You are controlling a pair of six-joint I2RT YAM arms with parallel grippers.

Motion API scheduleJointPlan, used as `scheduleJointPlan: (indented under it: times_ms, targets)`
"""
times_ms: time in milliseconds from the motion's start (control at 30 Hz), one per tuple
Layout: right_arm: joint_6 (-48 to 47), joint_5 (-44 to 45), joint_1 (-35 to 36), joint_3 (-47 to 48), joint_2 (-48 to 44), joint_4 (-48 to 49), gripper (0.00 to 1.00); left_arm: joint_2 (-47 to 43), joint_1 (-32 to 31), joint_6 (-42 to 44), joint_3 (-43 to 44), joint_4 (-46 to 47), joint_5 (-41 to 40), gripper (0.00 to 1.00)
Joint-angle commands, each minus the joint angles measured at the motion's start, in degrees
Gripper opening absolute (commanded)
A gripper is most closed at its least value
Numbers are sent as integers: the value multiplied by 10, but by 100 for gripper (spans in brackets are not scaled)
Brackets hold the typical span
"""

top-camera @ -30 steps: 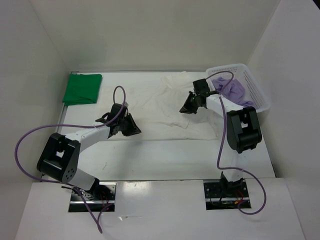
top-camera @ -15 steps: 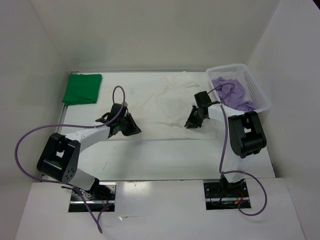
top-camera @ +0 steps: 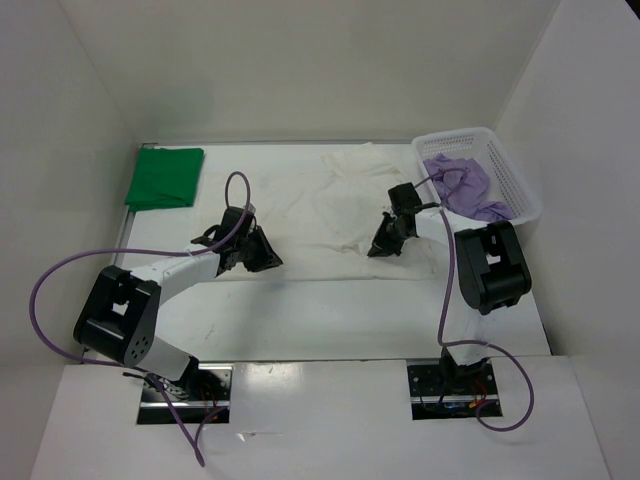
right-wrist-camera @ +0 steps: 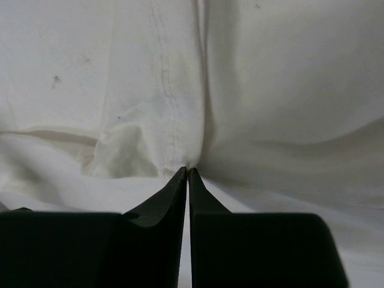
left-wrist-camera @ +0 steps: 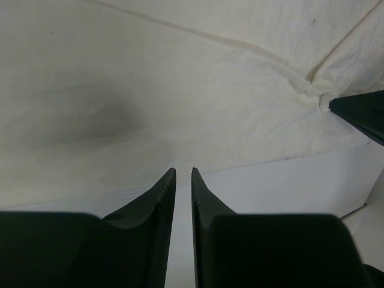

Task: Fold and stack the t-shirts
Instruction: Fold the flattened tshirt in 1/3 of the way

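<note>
The white t-shirt lies spread across the middle of the table. My left gripper is at its near left hem, jaws almost together just above the edge. My right gripper is shut on a pucker of the white t-shirt on its right side, and the cloth bunches at the fingertips. The green t-shirt lies folded at the far left corner. The lavender t-shirt sits crumpled in the white basket.
The basket stands at the far right against the side wall. White walls enclose the table on three sides. Purple cables loop off both arms. Bare table runs between the shirt and the arm bases.
My right gripper moved toward the near edge along the shirt's right side, then came down shut onto the cloth there. The left arm and gripper have not moved.
</note>
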Motion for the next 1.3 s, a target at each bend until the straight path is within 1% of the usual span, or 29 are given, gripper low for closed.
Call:
scheduleJointPlan:
  times_ms: [0, 33, 100, 200, 367, 567, 700, 733, 767, 833, 900, 967, 1000, 1033, 1067, 1100, 1200, 1267]
  targets:
    - [0, -21, 5, 34, 19, 14, 6, 3, -4, 8, 4, 16, -5, 23]
    - [0, -21, 5, 39, 25, 14, 3, 3, -4, 8, 4, 16, -5, 23]
    - [0, -26, 5, 57, 31, 14, 0, 3, -4, 8, -1, 16, -5, 23]
    - [0, -39, 5, 86, 37, 14, 0, -3, -4, 8, -6, 16, -5, 23]
    - [0, -59, 5, 141, 83, 8, 0, -21, 9, 8, -12, 10, -5, 23]
    - [20, -65, 16, 263, 156, 3, 0, -26, 9, 8, -12, 5, -10, 23]
    - [39, -95, 28, 307, 167, 18, 13, -46, 14, 16, 6, -16, -28, 26]
    - [45, -108, 28, 307, 161, 23, 22, -51, 14, 24, 13, -28, -43, 26]
    - [45, -108, 34, 314, 149, 23, 27, -57, 20, 30, 19, -34, -49, 26]
    - [36, -99, 34, 303, 133, 23, 32, -74, 25, 43, 30, -39, -56, 26]
    - [31, -75, 34, 283, 97, 17, 33, -80, 31, 43, 30, -44, -56, 27]
    - [17, -39, 34, 233, 74, 17, 25, -80, 31, 43, 24, -44, -51, 27]
    - [17, -38, 34, 217, 66, 17, 18, -80, 31, 43, 19, -32, -46, 27]
    - [11, -38, 34, 193, 66, 17, 6, -80, 31, 36, 11, -27, -39, 27]
    - [11, -31, 34, 183, 66, 17, 2, -68, 31, 36, 11, -16, -23, 27]
    - [11, -25, 34, 175, 66, 12, 1, -62, 31, 36, 11, -16, -15, 27]
    - [6, 3, 34, 168, 72, 12, 1, -44, 26, 36, 16, -11, -9, 27]
    - [-10, 3, 34, 199, 99, 3, 2, -44, 26, 36, 16, -11, -3, 27]
